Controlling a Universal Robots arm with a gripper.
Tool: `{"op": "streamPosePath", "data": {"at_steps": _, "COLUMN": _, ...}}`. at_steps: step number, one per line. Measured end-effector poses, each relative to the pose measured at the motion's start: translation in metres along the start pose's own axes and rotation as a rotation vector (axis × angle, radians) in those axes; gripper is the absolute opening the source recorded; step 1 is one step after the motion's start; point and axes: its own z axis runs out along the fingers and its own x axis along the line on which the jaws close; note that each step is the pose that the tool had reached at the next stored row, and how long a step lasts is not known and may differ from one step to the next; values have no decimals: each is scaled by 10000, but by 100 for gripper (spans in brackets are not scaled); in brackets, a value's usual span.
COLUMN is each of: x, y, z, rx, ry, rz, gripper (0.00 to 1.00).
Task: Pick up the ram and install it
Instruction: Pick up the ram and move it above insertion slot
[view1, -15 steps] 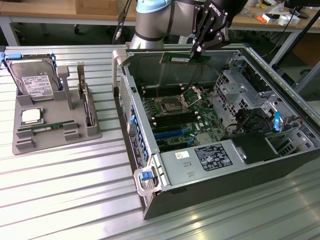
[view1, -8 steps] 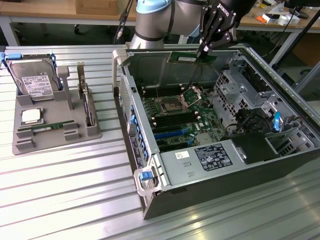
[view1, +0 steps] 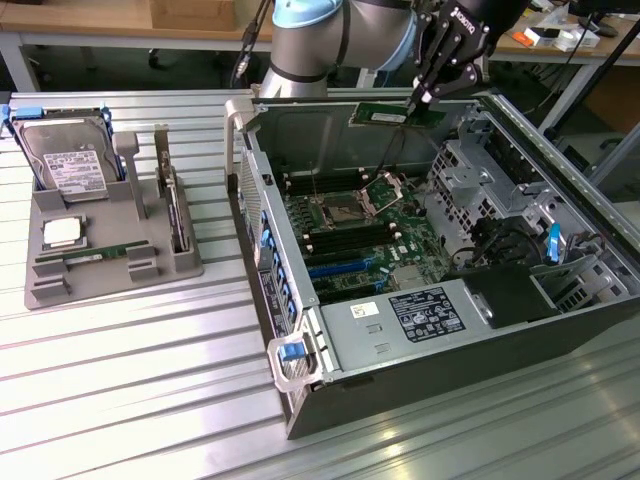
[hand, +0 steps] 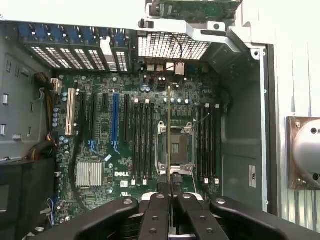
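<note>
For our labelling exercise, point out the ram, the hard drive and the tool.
ram (hand: 169, 130): wrist view, on its thin edge.
hard drive (view1: 78, 172): exterior view, on its white label.
tool (hand: 170, 194): wrist view, midway between its fingertips.

Arm finish, as observed.
We note a silver arm (view1: 305, 60), pale-blue joint cap (view1: 300, 12), black white-lettered gripper (view1: 418, 96), pinned black fingers (hand: 159, 212).

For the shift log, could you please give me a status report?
Gripper shut on the ram. It hangs over the motherboard, unseated. Memory slots look unobstructed.
</note>
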Motion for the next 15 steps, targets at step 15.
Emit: {"op": "streamPosePath", "data": {"at_steps": 15, "x": 8, "y": -324, "z": -39, "rx": -199, "ry": -10, "rz": 17, "gripper": 12}}
